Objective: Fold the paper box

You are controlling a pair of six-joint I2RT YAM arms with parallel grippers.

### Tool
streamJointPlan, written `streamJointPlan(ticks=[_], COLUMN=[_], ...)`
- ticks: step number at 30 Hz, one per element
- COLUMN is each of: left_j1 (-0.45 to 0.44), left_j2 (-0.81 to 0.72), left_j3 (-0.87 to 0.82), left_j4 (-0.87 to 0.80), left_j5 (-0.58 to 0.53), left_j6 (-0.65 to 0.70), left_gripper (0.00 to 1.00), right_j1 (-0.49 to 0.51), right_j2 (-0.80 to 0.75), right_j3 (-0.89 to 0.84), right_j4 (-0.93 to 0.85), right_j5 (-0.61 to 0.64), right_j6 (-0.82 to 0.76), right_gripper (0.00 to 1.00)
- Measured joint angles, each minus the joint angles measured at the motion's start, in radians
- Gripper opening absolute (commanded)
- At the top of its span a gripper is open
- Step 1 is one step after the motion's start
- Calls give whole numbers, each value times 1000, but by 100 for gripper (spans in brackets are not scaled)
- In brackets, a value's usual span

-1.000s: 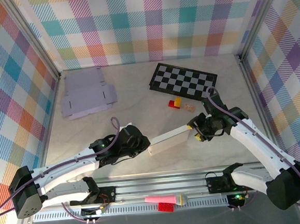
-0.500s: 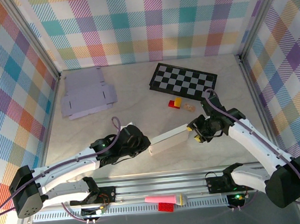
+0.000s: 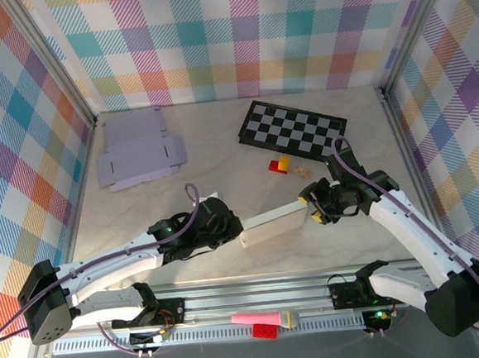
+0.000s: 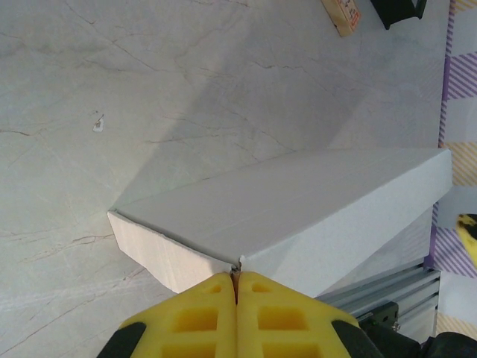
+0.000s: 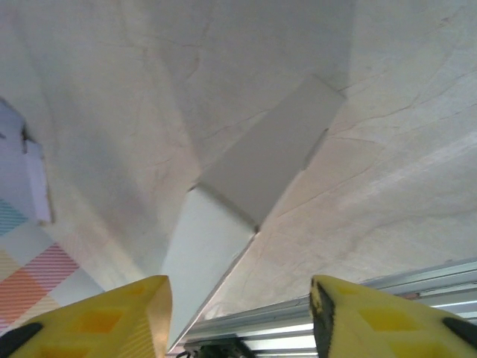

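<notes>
The left gripper (image 4: pixel 236 277) has its yellow fingers (image 4: pixel 194 317) pressed flat together, clamped on the thin near edge of the paper box (image 4: pixel 298 201), right where two of its white panels meet at a corner. From the overhead camera that same gripper (image 3: pixel 233 227) sits at the left end of the paper box (image 3: pixel 272 224), which lies as a long, narrow white shape on the pale marbled table (image 3: pixel 220 147), running up and to the right between the two arms. The right gripper (image 5: pixel 238 302) stands with its fingers (image 5: pixel 112 313) well apart; the box's far end (image 5: pixel 261 156) points in between them, touching neither pad as far as the wrist view shows. From above, the right gripper (image 3: pixel 312 210) is at the box's right end. Farther back lie a small red and yellow block (image 3: pixel 281 165), a little wooden piece (image 3: pixel 303 171) just beside it and a black checkerboard (image 3: pixel 294 129) behind them. Flat lilac cardboard sheets (image 3: pixel 138 154) rest well apart at the back left.
</notes>
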Motion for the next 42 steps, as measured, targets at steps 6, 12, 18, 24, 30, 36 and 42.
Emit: streamJointPlan(ticks=[6,12,18,24,30,36,42], left_j1=[-4,-36,-79,-111,-133,-152,-147], left_j2=[49,127,187,254,332,344,316], left_j3=[38,98,144,182,227,232,215], left_j4=[4,41,56,109,176,143,98], left_j5=[0,-3,-23,-40,-24,8,8], left_j6=[46,104,180,269,329,358,357], left_gripper=[6,5,5,8,20,28,30], right_j1=[3,5,5,-34,-119,-172,-224], right_j2=[-15,13,17,-63,-164,-277,-342], right_j3=[-37,-95,-157,-274,-330,-426,-489], right_j4=[70,122,150,175,201,272,310], right_j5=[-39,-62,-76,-60,-10,23,47], right_j6=[80,174,235,251,190,131,93], right_gripper=[69,75,71,64,53,52,70])
